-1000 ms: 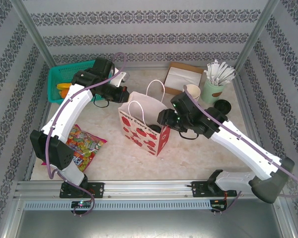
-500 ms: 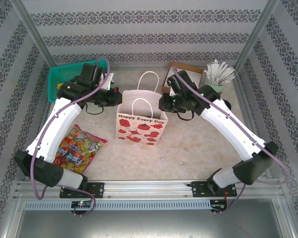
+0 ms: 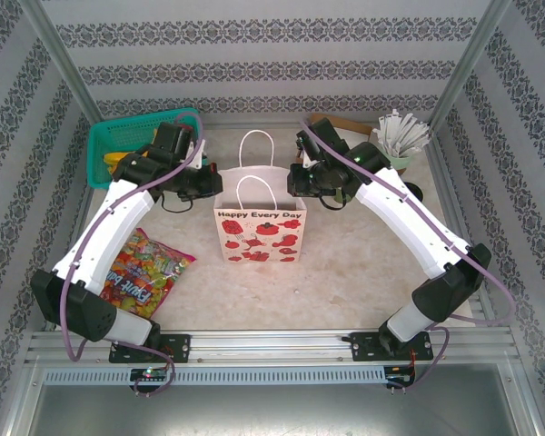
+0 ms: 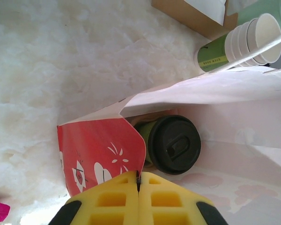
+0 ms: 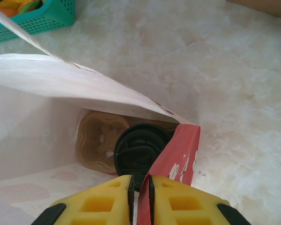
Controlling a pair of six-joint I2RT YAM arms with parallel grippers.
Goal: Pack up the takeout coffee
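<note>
The bag (image 3: 259,234) stands upright at the centre of the counter (image 3: 354,272), mouth up. The left end effector (image 4: 138,180) is clenched on the bag's rim at the bag's 10 o'clock side, with the paper edge running between its closed yellow fingers. The right end effector (image 5: 140,183) is still part open at the opposite rim, at 2 o'clock, with the red side panel in the narrow slot between its fingers.

The coffee (image 4: 171,143) sits inside the bag at the bottom, its black lid (image 5: 139,152) facing the mouth. A brown moulded tray (image 5: 99,137) holds it on the bag floor. Packing therefore appears essentially complete, and the step in hand is judged to be steadying and squaring the bag.

Procedure for this step:
1. Apply equal, light tension at both sides. An uneven pull would skew the bag and may tip the cup.
2. Hold the rim level, and do not lift the base off the counter.
3. On release, open each end effector fully before backing away, so that no paper snags and drags the bag.
</note>
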